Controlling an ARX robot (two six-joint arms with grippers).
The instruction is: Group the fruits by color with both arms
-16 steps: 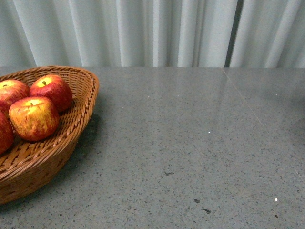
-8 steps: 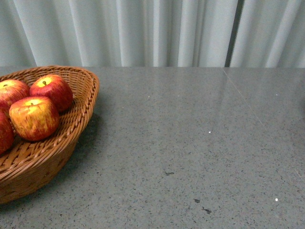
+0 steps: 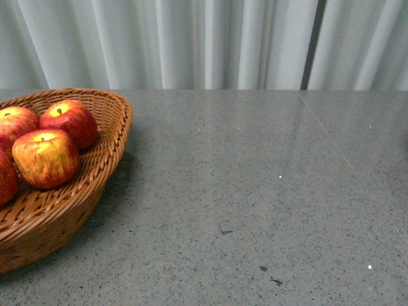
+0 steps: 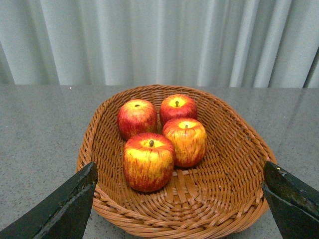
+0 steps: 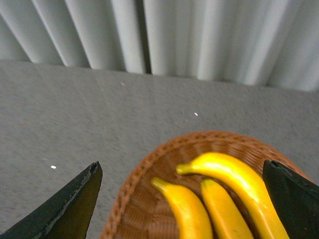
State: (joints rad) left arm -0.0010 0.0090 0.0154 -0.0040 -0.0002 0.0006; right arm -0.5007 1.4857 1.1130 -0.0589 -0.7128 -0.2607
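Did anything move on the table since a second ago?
Nothing visibly changed. The apples sit in the same spots in the basket, and the table looks the same. No arm shows in the front view, then or now.

Four apples (image 4: 157, 134) sit in a basket (image 4: 239, 149) at my left. Bananas (image 5: 219, 194) lie in another basket (image 5: 144, 189) on the table (image 3: 255, 191).

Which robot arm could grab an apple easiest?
The left one, probably. Its open claw looks straight at the four apples in their basket. The right claw faces only bananas.
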